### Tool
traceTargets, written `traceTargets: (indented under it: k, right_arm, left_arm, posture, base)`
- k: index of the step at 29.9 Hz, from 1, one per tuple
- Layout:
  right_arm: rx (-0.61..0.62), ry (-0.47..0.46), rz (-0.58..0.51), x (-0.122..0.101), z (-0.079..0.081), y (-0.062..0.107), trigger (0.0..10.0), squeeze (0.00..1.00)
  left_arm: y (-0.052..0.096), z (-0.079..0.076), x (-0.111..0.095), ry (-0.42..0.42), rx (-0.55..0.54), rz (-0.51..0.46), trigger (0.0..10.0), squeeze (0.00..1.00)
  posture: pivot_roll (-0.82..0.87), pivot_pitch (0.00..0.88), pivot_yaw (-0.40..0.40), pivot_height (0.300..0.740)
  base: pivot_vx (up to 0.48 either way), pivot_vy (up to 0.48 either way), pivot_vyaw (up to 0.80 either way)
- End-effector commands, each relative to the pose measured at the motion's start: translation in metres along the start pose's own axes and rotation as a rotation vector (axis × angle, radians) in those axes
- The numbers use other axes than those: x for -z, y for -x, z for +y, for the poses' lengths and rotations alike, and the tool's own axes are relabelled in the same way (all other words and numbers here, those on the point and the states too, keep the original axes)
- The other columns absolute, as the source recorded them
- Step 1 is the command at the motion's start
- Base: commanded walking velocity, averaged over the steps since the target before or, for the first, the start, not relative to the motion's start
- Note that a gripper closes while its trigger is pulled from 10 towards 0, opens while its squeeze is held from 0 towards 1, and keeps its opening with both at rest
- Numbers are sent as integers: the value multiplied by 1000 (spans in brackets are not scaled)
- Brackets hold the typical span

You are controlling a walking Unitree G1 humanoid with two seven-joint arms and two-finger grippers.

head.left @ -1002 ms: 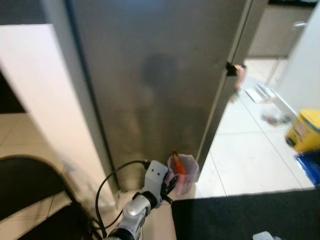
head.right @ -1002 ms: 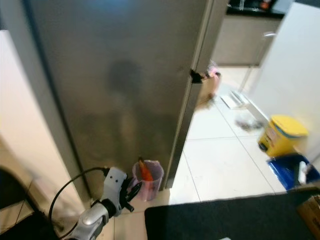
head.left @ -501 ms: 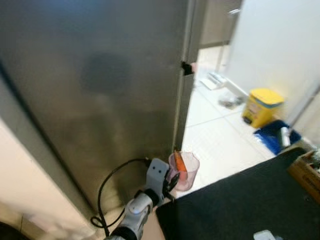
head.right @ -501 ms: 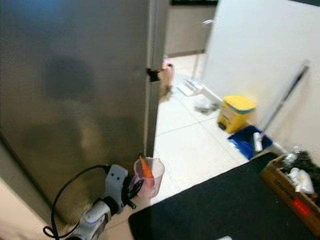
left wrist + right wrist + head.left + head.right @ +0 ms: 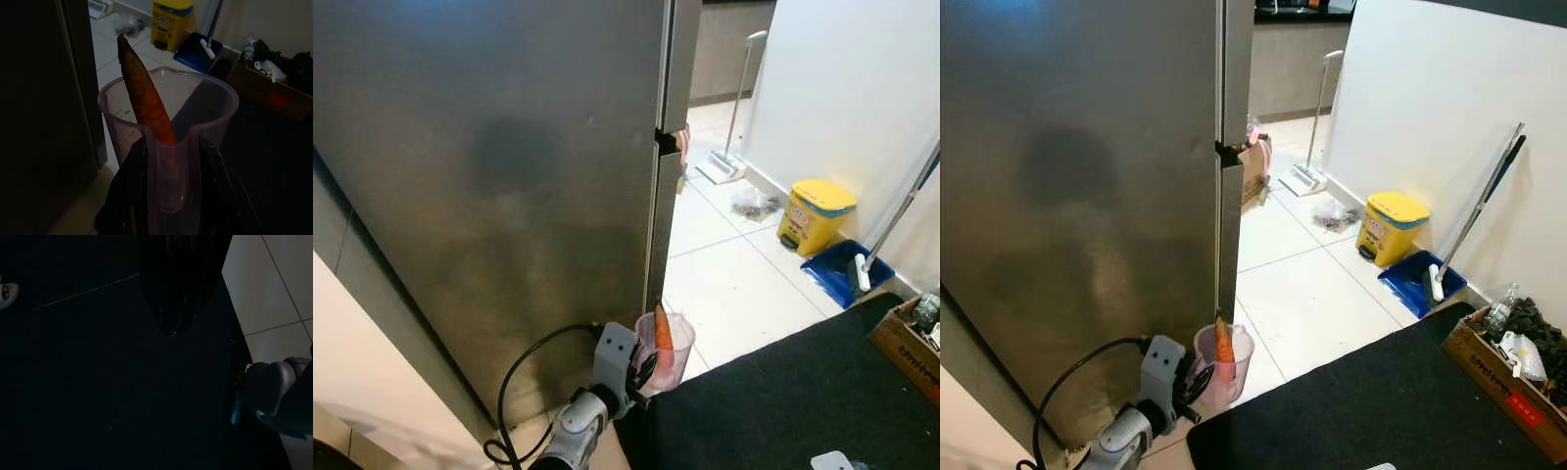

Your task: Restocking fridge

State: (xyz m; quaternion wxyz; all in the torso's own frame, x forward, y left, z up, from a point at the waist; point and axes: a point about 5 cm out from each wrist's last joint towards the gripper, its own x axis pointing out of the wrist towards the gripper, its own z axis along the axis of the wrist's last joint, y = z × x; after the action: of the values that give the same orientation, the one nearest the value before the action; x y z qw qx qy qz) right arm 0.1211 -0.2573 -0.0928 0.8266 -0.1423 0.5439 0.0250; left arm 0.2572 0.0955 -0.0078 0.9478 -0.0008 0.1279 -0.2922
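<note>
A long orange carrot stands tip-up in the translucent pink plastic measuring jug that my left end effector carries, its two black fingers clamped on the jug's handle from the side; the carrot's long axis leans across the jug, its narrow end rising above the rim on the side towards the tall grey stainless-steel fridge. The fridge lies directly ahead of the jug and close to it, both of its doors shut, the seam between upper and lower door showing on the edge above the jug. My left arm is plainly the nearer one, but it is occupied, so I judge that opening the fridge would fall to my right arm, whose end effector hangs idle over dark ground; I cannot tell whether its fingers are together or apart. A black mat covers the floor at my feet, meeting white floor tiles beside the fridge. Farther off along the white wall stand a yellow lidded pedal bin, a blue dustpan with a long-handled broom leaning over it, and a brown cardboard box of bottles and bags at the mat's edge.
</note>
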Motion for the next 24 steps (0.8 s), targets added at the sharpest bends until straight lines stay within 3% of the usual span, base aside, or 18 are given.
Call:
traceTargets:
  k: [1,17,24]
  right_arm:
    - [3,0,-12,-2,-1,0,10000,0]
    - [4,6,-10,-2,-1,0,10000,0]
    - [4,6,-8,-1,-1,0,10000,0]
  left_arm:
    - [4,7,1,-22,-10,12,10000,0]
    - [0,1,-7,-35,66,-39,10000,0]
    - [-2,-7,-9,-21,148,-53,10000,0]
  posture:
    - [-12,0,-35,740]
    - [-11,0,-39,740]
    - [-11,0,-36,740]
  base:
    - [345,0,0]
    - [351,0,0]
    - [0,0,0]
